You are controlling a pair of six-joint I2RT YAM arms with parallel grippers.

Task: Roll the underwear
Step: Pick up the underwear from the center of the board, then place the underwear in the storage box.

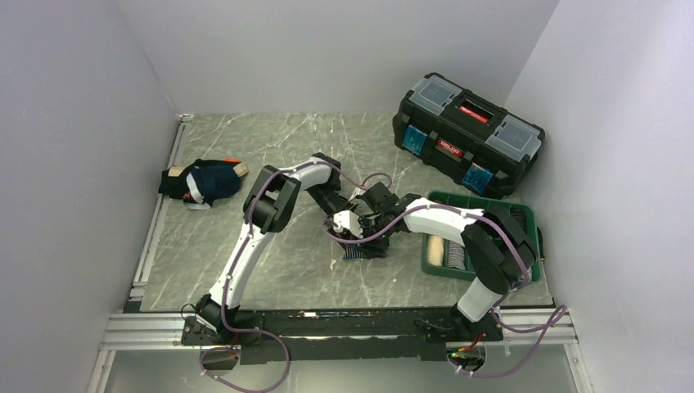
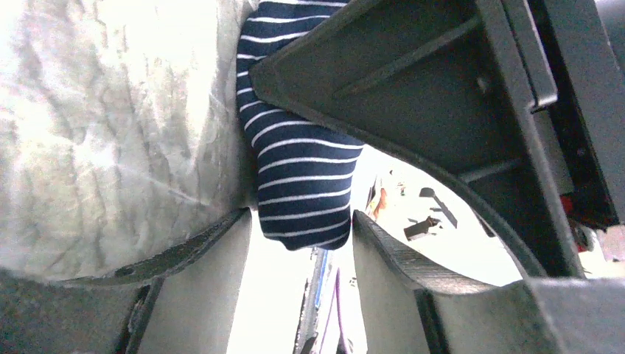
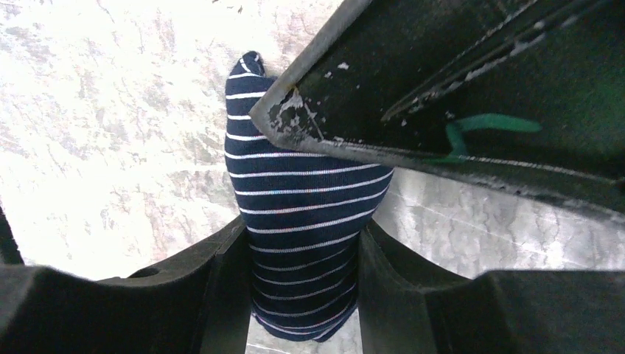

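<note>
Veined, marble-look desk, striped underwear at its middle.
I see the soft navy cloth, thin white stripes, bunched into a tube: my right fingers pinch it snugly; my left fingers stand wide, loose about its rounded end.

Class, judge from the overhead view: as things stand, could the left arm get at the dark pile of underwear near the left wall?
Probably yes. The dark pile lies in the open on the left arm's side with nothing between, though the left hand is at the striped underwear mid-table.
</note>
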